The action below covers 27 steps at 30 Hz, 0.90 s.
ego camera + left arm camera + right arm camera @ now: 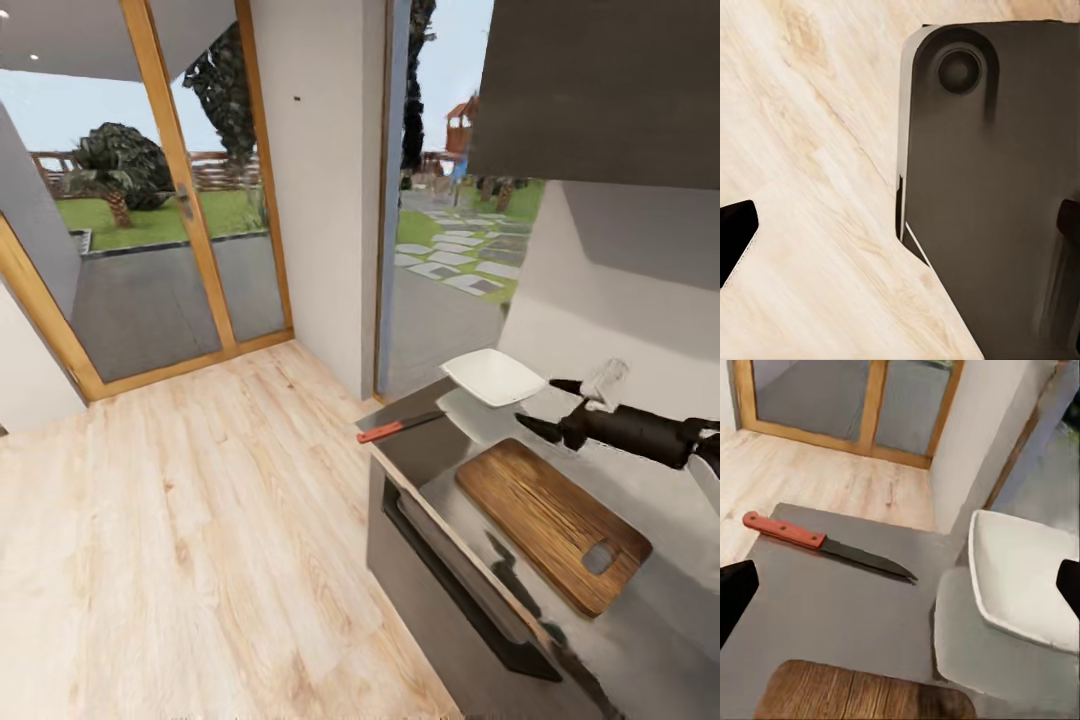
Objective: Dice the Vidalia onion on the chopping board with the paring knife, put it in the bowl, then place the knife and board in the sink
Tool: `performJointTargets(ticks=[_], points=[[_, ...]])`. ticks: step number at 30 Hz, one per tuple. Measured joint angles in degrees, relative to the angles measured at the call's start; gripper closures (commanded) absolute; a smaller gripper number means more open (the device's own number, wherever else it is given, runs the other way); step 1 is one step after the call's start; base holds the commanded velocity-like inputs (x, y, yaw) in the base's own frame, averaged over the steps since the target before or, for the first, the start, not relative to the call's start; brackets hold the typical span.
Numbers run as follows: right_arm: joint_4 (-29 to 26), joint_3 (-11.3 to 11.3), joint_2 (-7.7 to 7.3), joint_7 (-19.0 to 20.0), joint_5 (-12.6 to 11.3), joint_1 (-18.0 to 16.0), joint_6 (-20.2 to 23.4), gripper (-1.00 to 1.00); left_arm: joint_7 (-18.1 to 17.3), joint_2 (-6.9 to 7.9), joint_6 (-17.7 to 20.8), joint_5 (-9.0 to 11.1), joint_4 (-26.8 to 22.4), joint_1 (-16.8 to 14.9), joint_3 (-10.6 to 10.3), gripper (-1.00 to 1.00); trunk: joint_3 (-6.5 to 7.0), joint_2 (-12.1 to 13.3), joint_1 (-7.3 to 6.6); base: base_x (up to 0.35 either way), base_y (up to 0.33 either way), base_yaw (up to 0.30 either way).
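Grey glossy countertop point(640, 640) runs along the right of the head view, over dark cabinets with a long drawer handle point(470, 580). On it: wooden chopping board point(553, 524), brown with clear grain, rounded corners, slot hole at the end nearer the robot; paring knife point(402, 427), red handle and dark blade, lying near the counter's far corner with the handle out over the edge; white squarish bowl point(493, 376) just beyond the knife, at the counter's far end by the wall. Knife, bowl and board all apart from each other. Right gripper point(547, 407) hovers over the counter between board and bowl, fingers spread, nothing in it. Right wrist view gives the close-up the head view lacks: knife point(825, 543) flat on the grey surface, three rivets on the handle, bowl point(1027, 577) beside the blade tip without touching, board edge point(862, 690) nearest the camera. Left wrist view shows pale wood plank floor point(810, 187) and a dark grey robot part point(982, 187) with a round boss; left fingertips point(735, 236) far apart, holding nothing. Room: light wood floor point(180, 520), wood-framed glass doors point(190, 220), garden outside, white walls.
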Motion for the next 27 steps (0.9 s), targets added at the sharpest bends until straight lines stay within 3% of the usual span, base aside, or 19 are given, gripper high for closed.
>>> performJointTargets(ticks=[1,3,4,5,6,7,9,11,12,17,27], points=[[0.0,0.0,0.79,-3.5,0.0,0.0,0.2,-1.00,0.0,0.03,0.0,0.0,-0.1,0.0,0.0,-1.00,0.00,0.0,0.00,-0.153,0.267,0.000],[0.0,-0.1,4.49,-18.3,0.0,0.0,0.8,-1.00,0.0,0.22,0.0,0.0,-0.6,0.0,0.0,-1.00,0.00,0.0,0.00,-0.153,0.267,0.000],[0.0,-0.1,5.58,-22.6,0.0,0.0,0.9,-1.00,0.0,0.31,0.0,0.0,-0.7,0.0,0.0,-1.00,0.00,0.0,0.00,-0.153,0.267,0.000],[0.0,-0.1,7.67,-30.8,-0.1,0.0,1.0,-1.00,0.0,0.47,0.0,0.0,-0.9,0.0,0.0,-1.00,0.00,0.0,0.00,-0.153,0.268,0.000],[0.0,-0.2,10.44,-42.4,0.1,0.0,1.0,-1.00,0.0,0.67,0.0,0.0,-1.0,0.0,0.0,-1.00,0.00,0.0,0.00,-0.153,0.268,0.000],[0.1,-0.3,11.38,-46.4,0.3,0.0,1.0,-1.00,0.0,0.73,0.0,0.0,-1.1,0.0,0.0,-1.00,0.00,0.0,0.00,-0.153,0.273,0.000],[0.1,-0.1,14.60,-62.8,0.2,0.0,0.8,-1.00,0.1,1.18,0.0,0.1,-1.2,0.0,0.1,-1.00,0.00,0.0,0.00,-0.153,0.295,0.000],[0.1,0.1,16.44,-71.9,0.1,0.0,0.6,-1.00,0.1,1.61,0.0,0.1,-1.2,0.0,0.1,-1.00,0.00,0.0,0.00,-0.153,0.305,0.000],[0.1,0.1,17.19,-74.8,0.1,0.0,0.3,-1.00,0.1,1.72,-0.1,0.1,-1.3,0.0,0.1,-1.00,0.00,0.0,0.00,-0.153,0.308,0.000],[0.3,0.0,19.11,-81.6,0.1,0.0,-2.1,-1.00,0.2,1.89,0.0,0.1,-1.2,0.0,0.2,-1.00,0.00,0.0,0.00,-0.153,0.311,-0.005],[0.3,-0.1,19.67,-93.2,0.0,0.1,-3.2,-1.00,0.2,1.75,-0.1,0.4,-1.2,0.0,0.2,-1.00,0.42,0.0,0.00,-0.153,0.313,-0.186]])
